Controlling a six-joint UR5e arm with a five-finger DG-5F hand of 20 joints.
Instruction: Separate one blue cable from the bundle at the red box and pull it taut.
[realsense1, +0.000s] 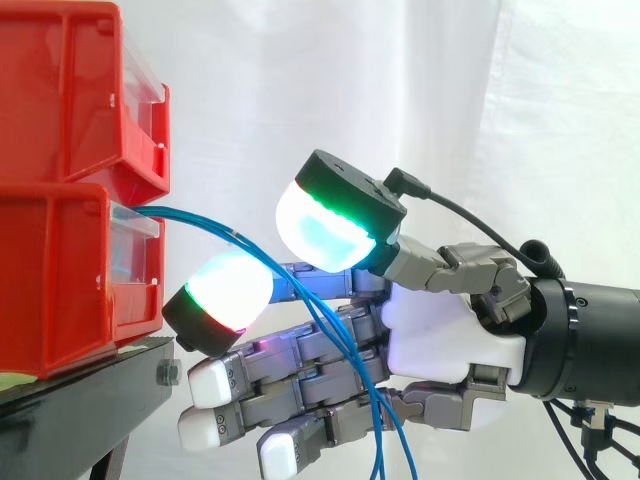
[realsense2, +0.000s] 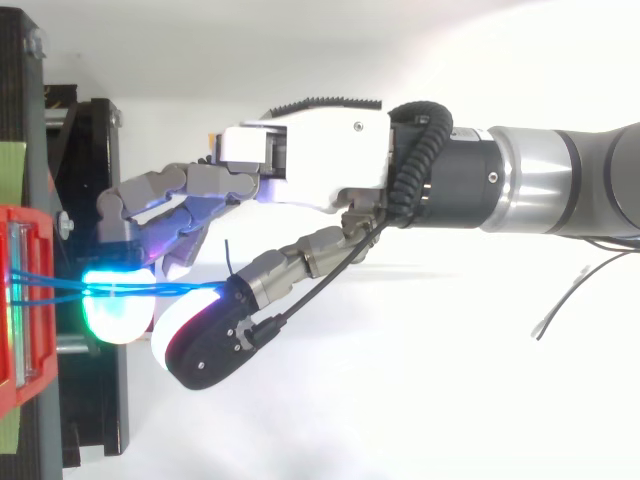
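Nearest the lens, my fingers are half curled toward the thumb side, near the lower red bin on the black stand. My hand is released and clenches nothing: the thumb pad and the glowing pad below it stand apart. Thin blue cables leave that bin's front, run through this gap lying over the lower pad, then drop across my palm. Seen from above, they stretch from bin to thumb.

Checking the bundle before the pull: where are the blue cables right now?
In the side view, the blue cables leave the lower red box at left, arc right and hang down across the hand.
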